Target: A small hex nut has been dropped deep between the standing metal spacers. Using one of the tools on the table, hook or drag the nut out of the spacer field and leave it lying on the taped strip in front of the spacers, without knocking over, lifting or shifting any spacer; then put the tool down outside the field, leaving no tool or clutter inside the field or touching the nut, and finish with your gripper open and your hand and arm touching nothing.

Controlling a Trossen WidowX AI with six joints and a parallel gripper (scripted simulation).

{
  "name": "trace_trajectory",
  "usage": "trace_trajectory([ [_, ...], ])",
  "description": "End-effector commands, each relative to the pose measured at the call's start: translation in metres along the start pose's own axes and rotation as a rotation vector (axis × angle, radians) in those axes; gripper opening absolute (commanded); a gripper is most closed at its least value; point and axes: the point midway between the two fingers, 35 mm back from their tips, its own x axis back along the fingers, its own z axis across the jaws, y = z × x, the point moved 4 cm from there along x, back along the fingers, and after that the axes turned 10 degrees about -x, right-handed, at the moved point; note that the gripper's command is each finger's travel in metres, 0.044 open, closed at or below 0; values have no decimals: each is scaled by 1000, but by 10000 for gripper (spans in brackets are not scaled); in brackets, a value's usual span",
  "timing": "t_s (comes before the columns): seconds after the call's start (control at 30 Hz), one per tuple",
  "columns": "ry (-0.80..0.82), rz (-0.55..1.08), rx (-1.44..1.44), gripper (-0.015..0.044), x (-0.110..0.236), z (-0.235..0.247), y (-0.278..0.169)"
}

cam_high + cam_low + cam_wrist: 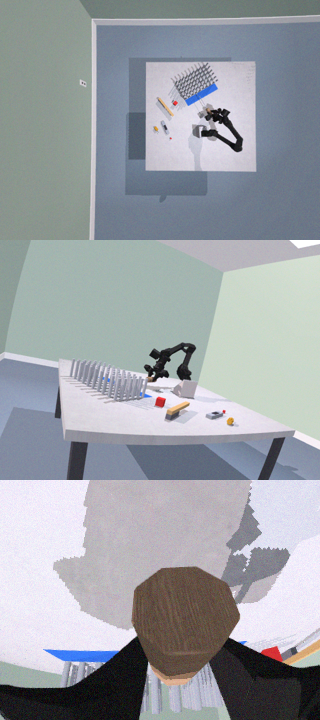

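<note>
Nut: hidden, not visible in any view, presumably deep among the spacers (194, 82). Black tool (209, 113) is clamped on a hook's wooden handle (207, 110), its thin wire (199, 101) running toward 11 o'clock and ending over the blue strip (204, 93), short of the spacer rows, likely so it slides in without touching them. Red cube (175, 103) and bar (165, 106) lie at 9 o'clock on the desk (232, 144), outside the field.

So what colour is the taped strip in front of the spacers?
Bright blue; the taped strip shows best in the top view.
</note>
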Motion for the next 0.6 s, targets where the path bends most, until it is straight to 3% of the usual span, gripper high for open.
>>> trace_trajectory([
  [0.0, 1, 5, -10, 0, 11, 2, -13],
  [0.57, 2, 3, -16, 0, 69, -3, -56],
])
